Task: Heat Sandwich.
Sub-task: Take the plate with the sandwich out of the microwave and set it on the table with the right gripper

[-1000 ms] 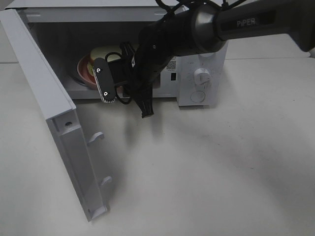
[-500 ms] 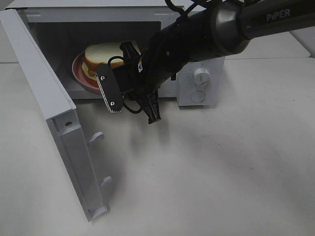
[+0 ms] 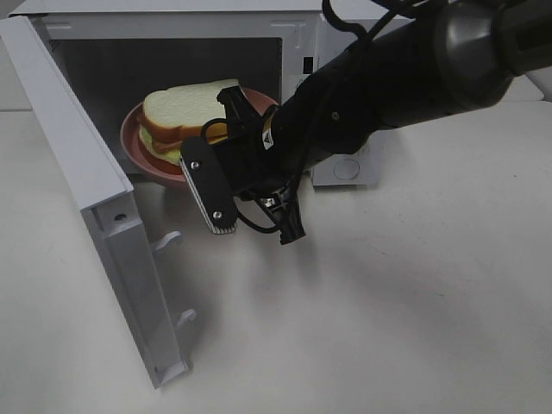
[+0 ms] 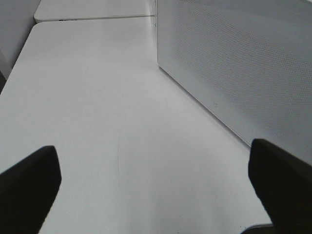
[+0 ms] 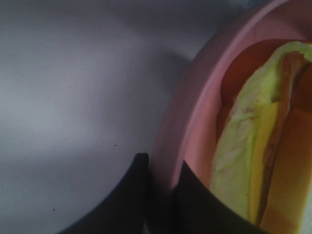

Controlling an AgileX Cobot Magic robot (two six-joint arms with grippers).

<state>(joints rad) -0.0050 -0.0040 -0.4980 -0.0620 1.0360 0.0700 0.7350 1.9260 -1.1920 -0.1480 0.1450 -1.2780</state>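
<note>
Right gripper is clamped narrowly on the rim of the plate, one dark finger on each side of the rim in the right wrist view. Left gripper stands wide, its two dark fingertips far apart with nothing between them.

Sandwich rests on the plate at the mouth of the microwave, partly out past the opening. It is square, with soft white bread and a tan crust edge; close up, the layers read pale yellow-green, yellow and orange.

Plate is round, pink, smooth, with a raised rim, and larger than the sandwich.

Microwave is a white box with a dark cavity. Its door hangs fully open to the left of the cavity, with two white latch hooks on its edge; a perforated white panel shows in the left wrist view. Table below the microwave is plain, matte white.
</note>
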